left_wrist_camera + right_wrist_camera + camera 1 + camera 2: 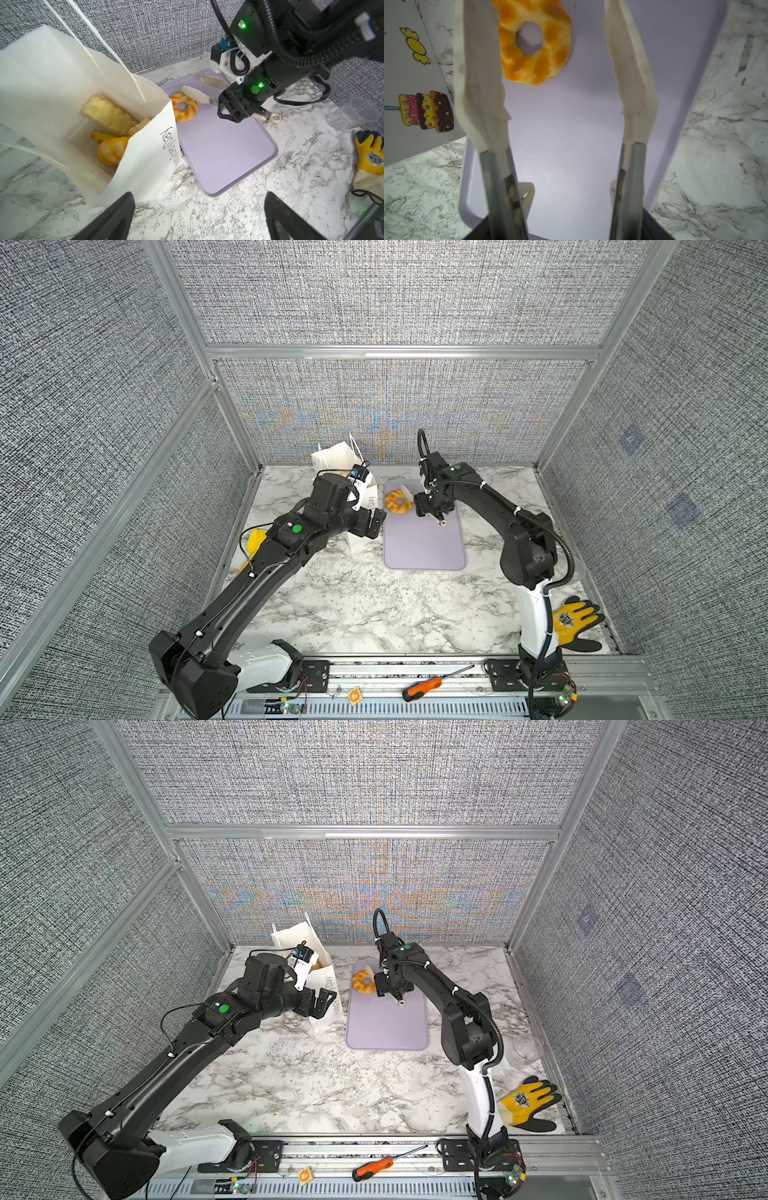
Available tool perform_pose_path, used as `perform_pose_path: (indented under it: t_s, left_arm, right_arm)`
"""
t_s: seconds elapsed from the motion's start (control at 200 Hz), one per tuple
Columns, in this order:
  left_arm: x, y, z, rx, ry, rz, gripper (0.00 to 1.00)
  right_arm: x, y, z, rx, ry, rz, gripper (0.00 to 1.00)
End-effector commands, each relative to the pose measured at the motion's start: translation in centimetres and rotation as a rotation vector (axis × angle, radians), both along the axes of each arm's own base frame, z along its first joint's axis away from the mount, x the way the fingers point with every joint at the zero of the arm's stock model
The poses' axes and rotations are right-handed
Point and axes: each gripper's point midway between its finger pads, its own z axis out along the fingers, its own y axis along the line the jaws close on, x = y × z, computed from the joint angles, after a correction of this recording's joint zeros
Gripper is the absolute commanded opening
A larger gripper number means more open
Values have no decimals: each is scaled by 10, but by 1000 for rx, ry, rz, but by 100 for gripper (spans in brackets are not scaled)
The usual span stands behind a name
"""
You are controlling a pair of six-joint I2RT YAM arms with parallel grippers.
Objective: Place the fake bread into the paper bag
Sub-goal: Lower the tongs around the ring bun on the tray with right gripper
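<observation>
Right wrist view says it all: the tongs (481, 83) gape wide over the lilac tray (571, 135), and the ring of fake bread (542, 66) sits off-centre. One cream blade crosses its edge, and only bare tray lies before the other blade. Whether that blade touches the ring cannot be told. The right gripper (242, 113) is clamped on the tongs' metal handles, so the tool is held firm, but nothing is pinched yet.

Over in the left wrist view, the paper bag (145, 145) stands upright just beside the tray with its mouth open. Several pastries (108, 116) already lie at its bottom, and the ring is the only piece on the tray, at the end near the bag. The left gripper (374, 522) hangs by the bag's front wall, fingers fully apart, holding nothing.

Now for the grab. The tongs probably want to slide sideways toward the bag until the ring sits squarely between the blades. They should then drop low enough to meet its flanks, not its rounded top. The glossy surface looks likely to squirt out, so a gentle squeeze seems best. The lift should clear the bag's rim and avoid the cord handles (128, 68).
</observation>
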Motion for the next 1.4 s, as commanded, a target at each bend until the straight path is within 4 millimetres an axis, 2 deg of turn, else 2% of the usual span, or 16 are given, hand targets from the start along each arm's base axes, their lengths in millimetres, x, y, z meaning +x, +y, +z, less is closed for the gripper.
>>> perform_pose_path:
  t_s: [0.0, 0.155, 0.36, 0.575, 0.725, 0.851, 0.931, 1.281, 1.396]
  left_arm:
    - [3, -7, 1, -51, -2, 0, 99]
    - [5, -10, -9, -52, 16, -1, 99]
    - [7, -9, -17, -26, 32, 4, 99]
    - [6, -10, -17, -30, 34, 0, 99]
    - [7, -9, -16, -28, 30, 0, 99]
    - [7, -11, -16, -26, 30, -7, 99]
    - [8, -11, -15, -24, 28, -7, 99]
    - [8, -13, -11, -22, 22, -26, 99]
    - [8, -16, -12, -24, 29, -36, 99]
  right_arm:
    - [-6, -3, -7, -17, 58, 2, 70]
    - [-1, -4, -18, -28, 85, -8, 70]
    - [2, 6, -32, -17, 140, 8, 69]
    - [4, -2, -47, -64, 176, -11, 67]
    - [-3, -8, -54, -100, 214, 0, 62]
    - [-16, -17, -54, -141, 242, 16, 58]
    - [-27, -22, -47, -158, 241, 32, 57]
    - [-97, -50, -42, -208, 299, 104, 58]
    - [-113, -58, -36, -225, 308, 113, 58]
